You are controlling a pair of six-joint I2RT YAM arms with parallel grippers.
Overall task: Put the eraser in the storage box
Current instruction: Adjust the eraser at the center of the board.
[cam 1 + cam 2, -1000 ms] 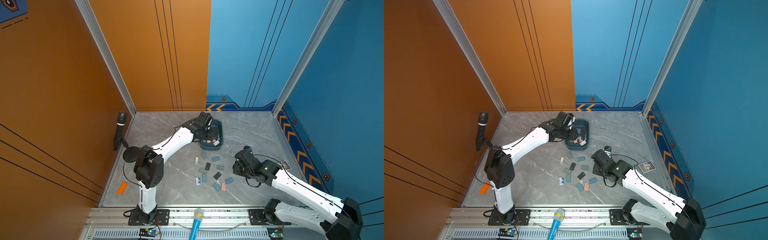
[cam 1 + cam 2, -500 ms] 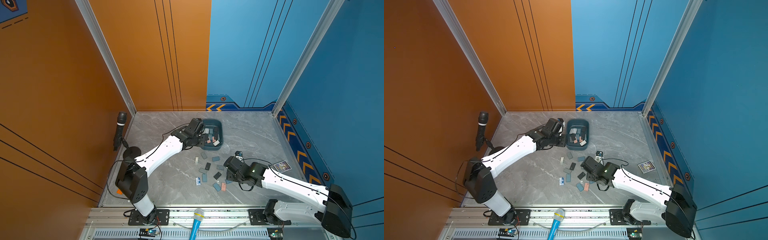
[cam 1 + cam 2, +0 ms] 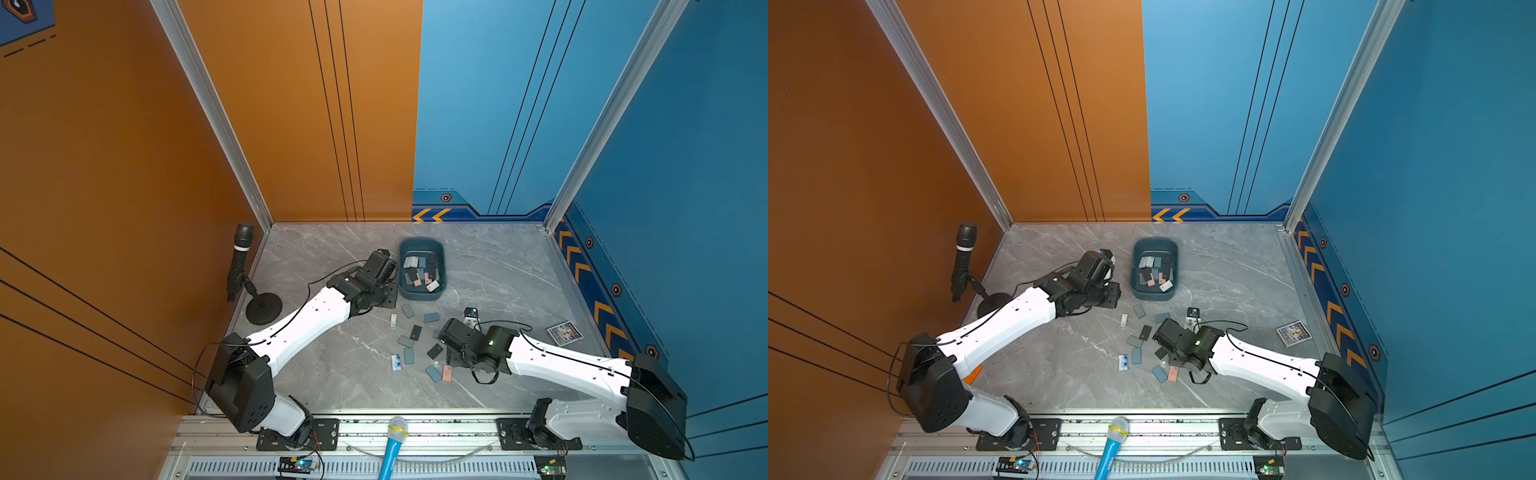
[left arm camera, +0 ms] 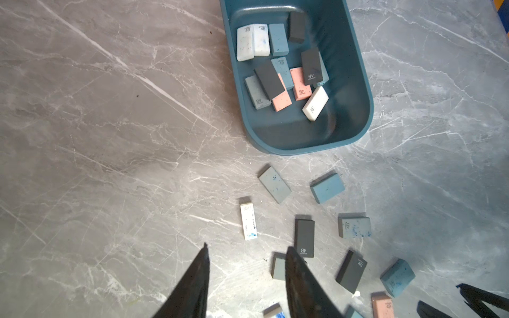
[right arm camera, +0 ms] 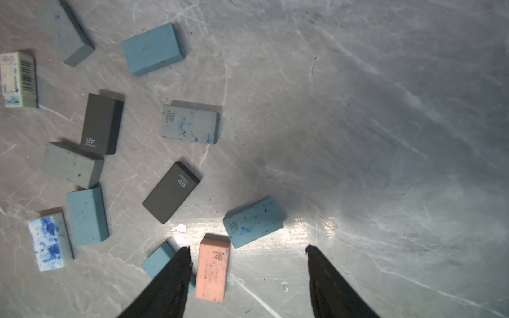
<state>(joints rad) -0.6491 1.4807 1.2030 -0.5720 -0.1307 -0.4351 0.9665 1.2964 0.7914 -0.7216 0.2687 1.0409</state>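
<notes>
The right gripper [image 5: 248, 247] hangs nearest to the front rail, over the grey marble-pattern tabletop [image 5: 385, 124]. Its two black fingers [image 5: 165, 283] stand apart and hold nothing. A pink rectangular rubber eraser [image 5: 212, 271] lies on the table just beside one finger. Other loose erasers [image 5: 170, 191], blue, grey and black, lie scattered near it. Further back, the left gripper [image 4: 247, 246] is also apart and empty. Beyond it stands the dark teal plastic storage box [image 4: 344, 90], and many erasers [image 4: 316, 103] lie inside.
</notes>
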